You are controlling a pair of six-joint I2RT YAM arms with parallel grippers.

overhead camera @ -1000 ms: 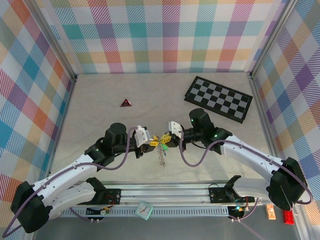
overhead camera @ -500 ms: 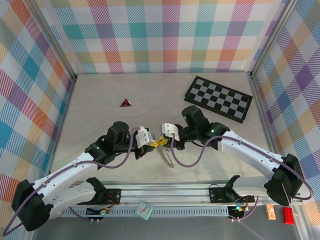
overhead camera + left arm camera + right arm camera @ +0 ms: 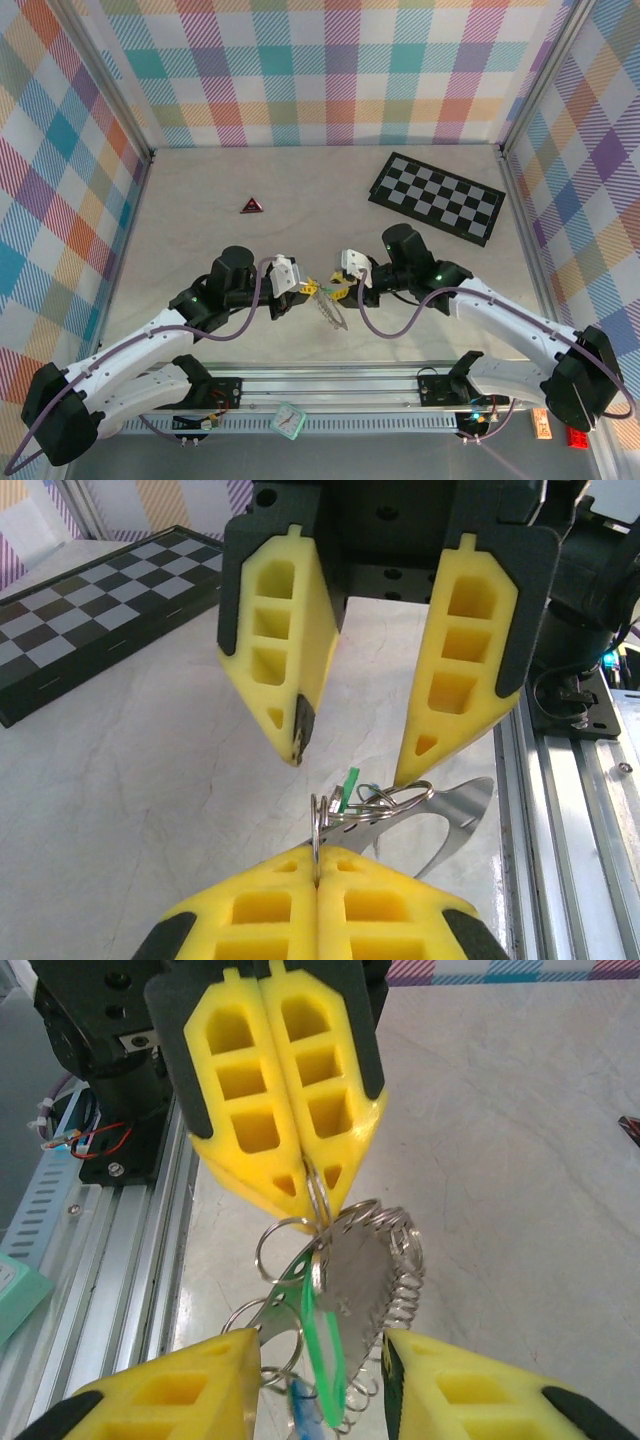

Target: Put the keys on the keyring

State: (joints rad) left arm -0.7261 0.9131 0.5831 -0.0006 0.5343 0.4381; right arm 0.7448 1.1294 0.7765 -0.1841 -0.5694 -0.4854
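The keyring [image 3: 283, 1235] is a bunch of thin wire rings with a flat silvery plate [image 3: 352, 1265] and a green tag [image 3: 322, 1345]. A coiled wire looks like a close silvery fringe along the plate's edge. My left gripper [image 3: 318, 858] is shut on one ring of the bunch [image 3: 375, 802], holding it above the table. Facing it, my right gripper [image 3: 318, 1340] is open, one finger on each side of the hanging bunch. From above, the left gripper [image 3: 305, 288] and right gripper [image 3: 342, 291] meet over the bunch [image 3: 327, 305] at the table's near middle.
A black and white chequered board [image 3: 437, 197] lies at the back right. A small red-and-black triangle [image 3: 250, 206] sits at the back left. An aluminium rail [image 3: 330, 385] runs along the near edge behind both grippers, with a teal object [image 3: 288, 420] below it.
My right gripper has let go of the bunch, opened and drawn back to the right. The left gripper has closed fully on the ring, and the bunch now hangs from it alone.
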